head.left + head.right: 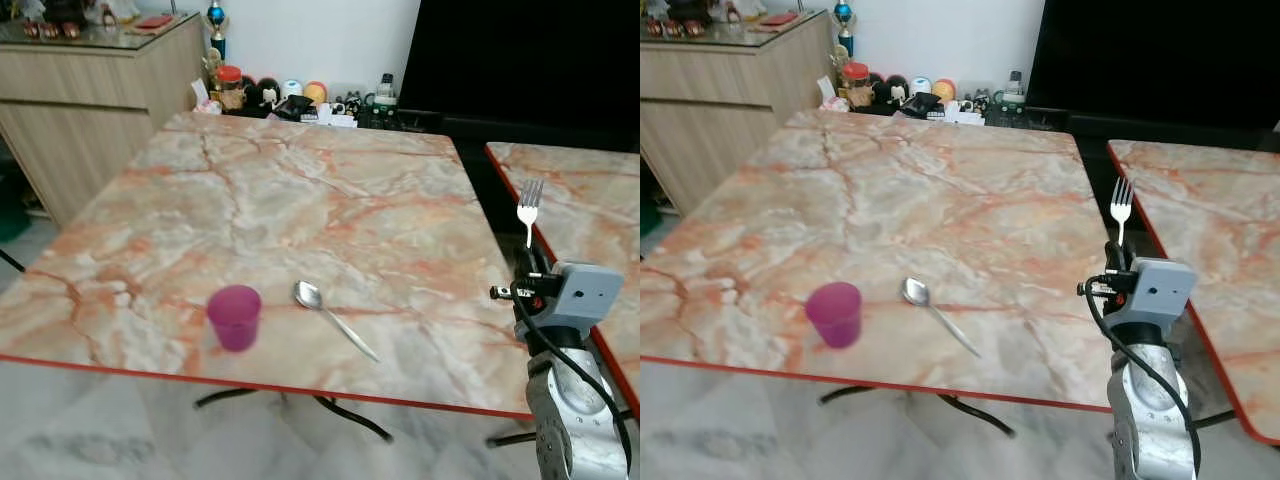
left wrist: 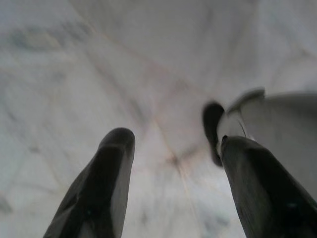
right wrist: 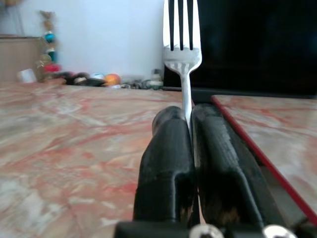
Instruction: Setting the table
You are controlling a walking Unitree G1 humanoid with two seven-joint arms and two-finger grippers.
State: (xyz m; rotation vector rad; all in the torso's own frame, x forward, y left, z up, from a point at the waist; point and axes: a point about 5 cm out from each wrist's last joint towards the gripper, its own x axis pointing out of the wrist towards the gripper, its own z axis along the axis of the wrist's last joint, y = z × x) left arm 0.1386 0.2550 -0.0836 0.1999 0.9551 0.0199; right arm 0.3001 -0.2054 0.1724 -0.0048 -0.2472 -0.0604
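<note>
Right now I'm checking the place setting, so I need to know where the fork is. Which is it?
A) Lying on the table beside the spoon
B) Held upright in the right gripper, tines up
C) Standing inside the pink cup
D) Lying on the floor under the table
B: the right gripper is shut on the fork, handle pinched between the fingers and tines pointing up, at the table's right edge.
</note>
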